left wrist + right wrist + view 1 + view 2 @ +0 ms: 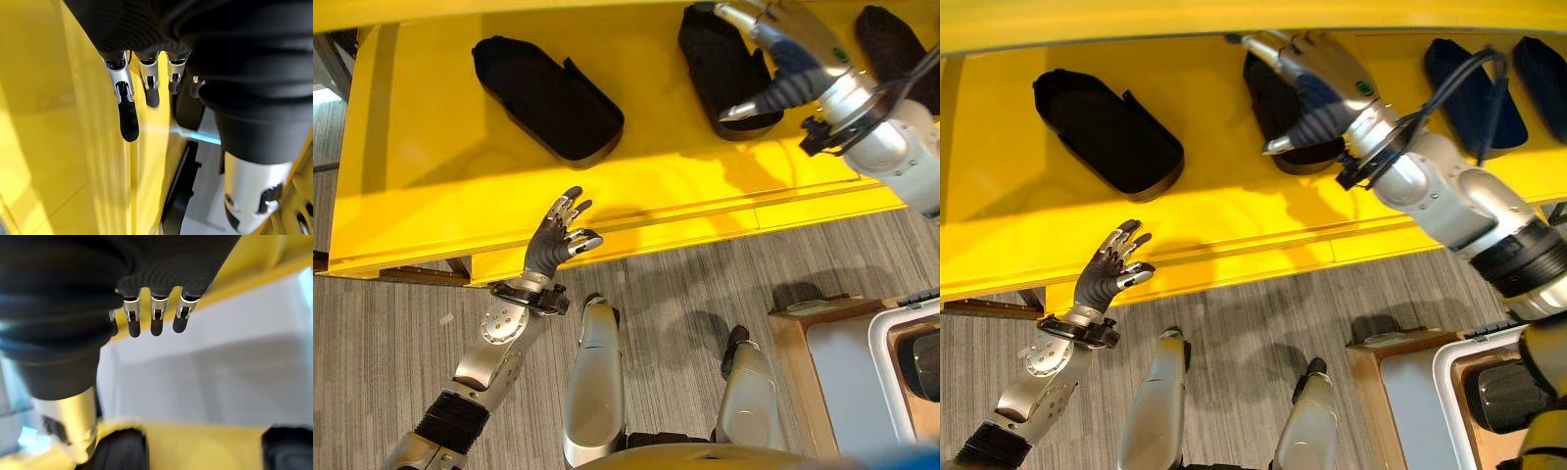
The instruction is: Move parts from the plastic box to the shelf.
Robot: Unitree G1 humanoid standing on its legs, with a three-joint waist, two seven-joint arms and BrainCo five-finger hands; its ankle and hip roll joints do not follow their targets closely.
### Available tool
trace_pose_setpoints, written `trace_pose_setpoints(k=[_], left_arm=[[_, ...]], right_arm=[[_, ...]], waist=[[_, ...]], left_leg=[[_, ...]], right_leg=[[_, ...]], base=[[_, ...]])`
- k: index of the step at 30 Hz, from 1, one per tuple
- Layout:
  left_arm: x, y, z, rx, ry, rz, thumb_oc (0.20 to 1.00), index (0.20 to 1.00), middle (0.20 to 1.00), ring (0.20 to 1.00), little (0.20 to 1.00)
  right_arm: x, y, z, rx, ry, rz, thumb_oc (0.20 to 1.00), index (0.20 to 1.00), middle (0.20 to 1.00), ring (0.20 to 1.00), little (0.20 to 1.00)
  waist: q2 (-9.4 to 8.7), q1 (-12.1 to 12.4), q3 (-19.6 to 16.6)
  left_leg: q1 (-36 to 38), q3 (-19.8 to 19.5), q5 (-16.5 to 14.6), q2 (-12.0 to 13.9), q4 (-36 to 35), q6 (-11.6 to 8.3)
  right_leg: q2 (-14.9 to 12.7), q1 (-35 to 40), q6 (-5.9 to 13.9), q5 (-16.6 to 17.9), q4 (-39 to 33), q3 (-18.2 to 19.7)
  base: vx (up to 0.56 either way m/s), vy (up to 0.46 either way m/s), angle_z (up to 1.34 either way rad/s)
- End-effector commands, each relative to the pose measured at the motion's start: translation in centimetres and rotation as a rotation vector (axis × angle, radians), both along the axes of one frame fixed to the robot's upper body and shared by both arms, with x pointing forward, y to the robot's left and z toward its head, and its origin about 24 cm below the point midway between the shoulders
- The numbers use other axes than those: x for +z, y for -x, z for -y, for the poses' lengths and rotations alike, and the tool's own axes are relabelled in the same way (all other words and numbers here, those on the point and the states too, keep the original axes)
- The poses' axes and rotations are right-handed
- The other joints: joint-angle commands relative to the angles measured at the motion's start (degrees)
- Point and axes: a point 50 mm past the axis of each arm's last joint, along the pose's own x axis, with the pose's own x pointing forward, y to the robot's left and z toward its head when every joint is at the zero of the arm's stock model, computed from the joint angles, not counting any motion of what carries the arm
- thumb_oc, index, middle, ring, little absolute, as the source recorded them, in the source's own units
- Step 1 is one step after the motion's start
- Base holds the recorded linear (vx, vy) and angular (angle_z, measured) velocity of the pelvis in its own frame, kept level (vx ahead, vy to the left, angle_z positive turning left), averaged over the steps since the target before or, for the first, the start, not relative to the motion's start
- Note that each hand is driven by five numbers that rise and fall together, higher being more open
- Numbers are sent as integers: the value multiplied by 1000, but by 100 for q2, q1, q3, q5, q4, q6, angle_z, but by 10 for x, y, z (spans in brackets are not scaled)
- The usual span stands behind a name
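Note:
Black moulded parts lie on the yellow shelf (431, 176): one at the left (548, 98), one in the middle (720, 59), more at the right (1474, 88). My right hand (1317, 83) hovers over the middle part, open, with its fingers (154, 318) relaxed and nothing in them. My left hand (558, 240) is raised at the shelf's front edge, open, with straight fingers (127, 107) that hold nothing. At the lower right the white-rimmed plastic box (1445, 392) contains a dark part (1503, 397).
The plastic box rests on a low wooden stand (798, 333) at the lower right, on grey plank floor (685, 284). Bare yellow shelf surface lies between the left and middle parts. An upper yellow board runs across the top of the shelf.

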Motion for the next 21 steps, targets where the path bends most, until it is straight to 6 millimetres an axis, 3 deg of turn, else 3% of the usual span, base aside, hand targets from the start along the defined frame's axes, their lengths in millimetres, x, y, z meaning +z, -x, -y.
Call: trace_pose_setpoints(k=[1, 7, 9, 12, 21], left_arm=[[-7, 11, 0, -11, -34, -12, 1000, 1000, 1000, 1000, 1000], [-7, 11, -1, -9, -34, -11, 1000, 1000, 1000, 1000, 1000], [-6, 10, 1, -16, -26, -7, 1000, 1000, 1000, 1000, 1000], [-4, 8, 2, -23, -23, 5, 1000, 1000, 1000, 1000, 1000], [0, 3, 5, -13, -9, 28, 1000, 1000, 1000, 1000, 1000]], right_arm=[[9, -4, 7, -51, -20, 40, 1000, 1000, 1000, 1000, 1000], [8, -7, 5, -65, 3, 29, 1000, 1000, 1000, 1000, 1000], [7, -24, 0, -149, 133, 29, 1000, 1000, 1000, 1000, 1000], [4, -32, -6, -182, 184, 29, 1000, 1000, 1000, 1000, 1000], [12, -42, -13, -232, 179, 66, 1000, 1000, 1000, 1000, 1000]], waist=[[-24, 59, -310], [-22, 72, -295], [9, 228, -236], [44, 282, -197], [91, 390, -118]], left_leg=[[7, -34, 344, 12, -158, 40], [-22, -38, 355, 4, -164, 41], [-164, -70, 390, -31, -159, 46], [-225, -98, 409, -52, -160, 59], [-328, -145, 486, -84, -252, 78]], right_leg=[[31, -382, -298, -465, 1214, -82], [26, -420, -301, -465, 1234, -80], [13, -523, -321, -471, 1291, -142], [21, -574, -322, -475, 1311, -148], [26, -591, -326, -477, 1282, -256]], base=[[-23, -15, 8], [-5, -4, 3], [-5, -15, 2], [1, -16, 2], [10, -14, 3]])
